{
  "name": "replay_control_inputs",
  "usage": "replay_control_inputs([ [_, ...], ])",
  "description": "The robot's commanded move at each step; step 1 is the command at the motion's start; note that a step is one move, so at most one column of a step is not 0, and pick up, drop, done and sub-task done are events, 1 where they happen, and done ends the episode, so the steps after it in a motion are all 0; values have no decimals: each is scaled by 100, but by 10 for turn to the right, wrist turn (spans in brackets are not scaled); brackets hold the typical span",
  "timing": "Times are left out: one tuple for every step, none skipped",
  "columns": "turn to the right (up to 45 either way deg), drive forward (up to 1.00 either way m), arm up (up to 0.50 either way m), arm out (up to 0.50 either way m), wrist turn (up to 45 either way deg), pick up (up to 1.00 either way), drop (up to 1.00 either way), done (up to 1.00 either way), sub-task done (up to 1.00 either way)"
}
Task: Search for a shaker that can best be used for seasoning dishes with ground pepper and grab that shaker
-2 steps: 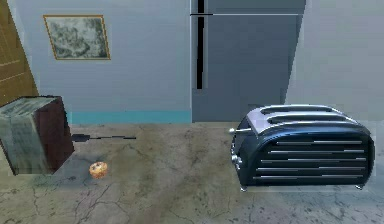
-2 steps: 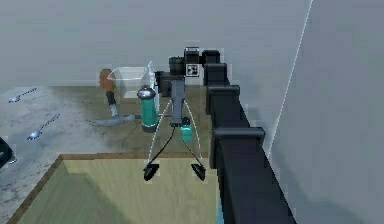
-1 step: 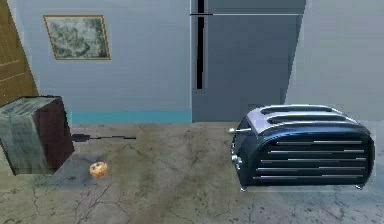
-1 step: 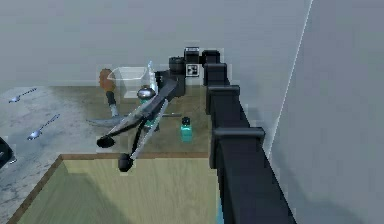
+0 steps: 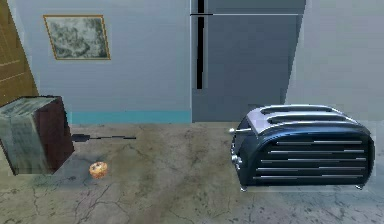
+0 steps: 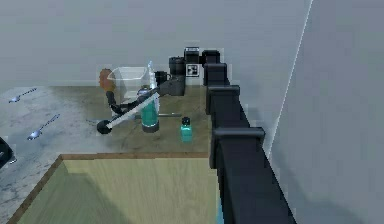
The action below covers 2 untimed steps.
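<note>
small teal shaker [image 6: 186,129]: on desk [image 6: 70,105], right of fingers [image 6: 122,114] | taller teal bottle [image 6: 150,120] at fingers | spread and hold: cannot tell

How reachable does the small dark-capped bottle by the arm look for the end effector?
Probably yes: the end effector is out over the counter, and the small bottle stands free beside the arm. The taller teal bottle nearby might get bumped.

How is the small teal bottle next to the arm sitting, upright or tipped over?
Upright. The small bottle stands on its base on the counter, dark cap on top, left of the arm.
</note>
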Motion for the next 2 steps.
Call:
replay_control_inputs([
  [0, 0, 0, 0, 450, 0, 0, 0, 0],
  [0, 0, 0, 0, 120, 0, 0, 0, 0],
])
